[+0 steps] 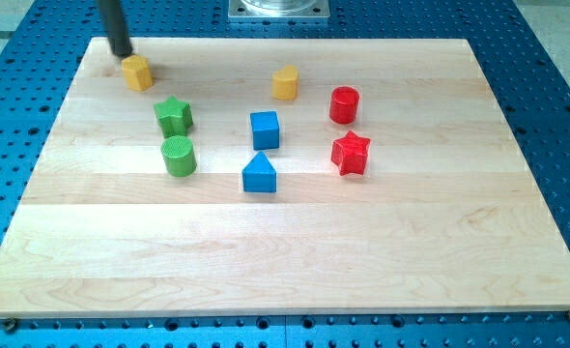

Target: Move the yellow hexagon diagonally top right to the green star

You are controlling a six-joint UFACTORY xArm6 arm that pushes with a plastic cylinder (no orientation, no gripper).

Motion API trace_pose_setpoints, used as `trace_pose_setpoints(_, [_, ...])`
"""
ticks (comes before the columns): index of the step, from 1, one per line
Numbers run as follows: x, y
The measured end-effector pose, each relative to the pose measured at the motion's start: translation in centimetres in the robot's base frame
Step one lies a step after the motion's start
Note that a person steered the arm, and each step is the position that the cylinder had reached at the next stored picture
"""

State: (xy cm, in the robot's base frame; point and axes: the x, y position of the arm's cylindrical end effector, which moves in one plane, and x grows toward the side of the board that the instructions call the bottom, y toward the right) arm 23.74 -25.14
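The yellow hexagon (136, 72) sits near the board's top left corner. The green star (173, 116) lies below it and a little to its right, a short gap apart. My tip (122, 53) rests on the board just up and left of the yellow hexagon, close to it or touching it. A second yellow block (285, 83) stands further right near the top; its shape is not clear.
A green cylinder (179, 156) stands just below the green star. A blue cube (265, 130) and a blue triangle (259, 174) are in the middle. A red cylinder (344, 104) and a red star (351, 154) are to their right. The wooden board (295, 261) lies on a blue perforated table.
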Motion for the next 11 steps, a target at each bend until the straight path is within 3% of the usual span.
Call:
trace_pose_setpoints(1, [4.6,1.3])
trace_pose_setpoints(2, [5.0,6.8])
trace_pose_setpoints(3, [4.8,12.1])
trace_pose_setpoints(5, [2.6,13.6])
trace_pose_setpoints(7, [3.7,17.2])
trace_pose_setpoints(9, [0.5,24.3])
trace_pose_setpoints(11, [2.6,20.1])
